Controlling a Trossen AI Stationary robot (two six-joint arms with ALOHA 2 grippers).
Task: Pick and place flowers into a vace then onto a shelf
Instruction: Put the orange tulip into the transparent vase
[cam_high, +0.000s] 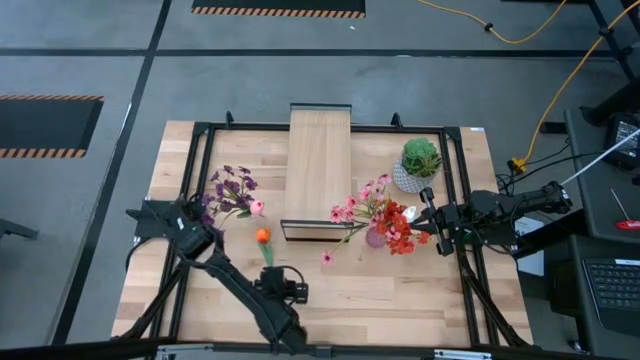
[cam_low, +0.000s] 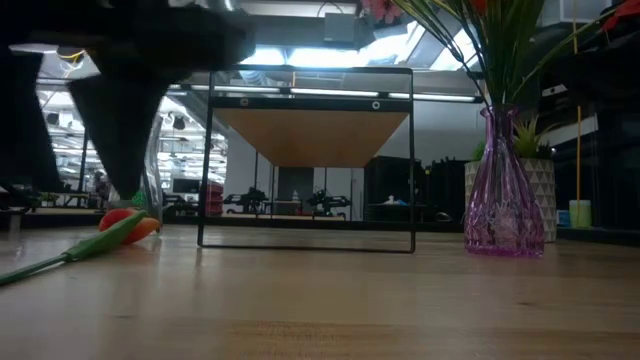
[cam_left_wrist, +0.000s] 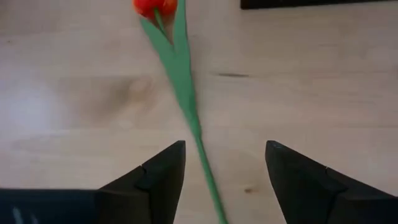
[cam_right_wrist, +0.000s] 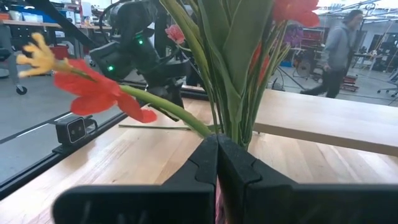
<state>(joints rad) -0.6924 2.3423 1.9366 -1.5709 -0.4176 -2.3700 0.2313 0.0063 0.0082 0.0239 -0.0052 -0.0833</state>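
Note:
An orange tulip (cam_high: 262, 237) lies flat on the table with its green stem (cam_left_wrist: 186, 93) running toward the near edge. My left gripper (cam_left_wrist: 225, 171) is open just above the stem's lower part, one finger on each side and neither touching it; the high view shows this gripper (cam_high: 272, 272) near the table's front. A purple glass vase (cam_low: 503, 190) right of the shelf (cam_high: 320, 170) holds red blooms (cam_high: 400, 232) and pink blossoms (cam_high: 360, 205). My right gripper (cam_high: 427, 214) waits shut, level, just right of those flowers.
A purple cluster (cam_high: 232, 188) and a pink tulip (cam_high: 257, 207) are at the table's left, by my left arm. A round green plant in a white pot (cam_high: 418, 165) stands at the far right. A person (cam_right_wrist: 339, 43) walks in the room beyond the table.

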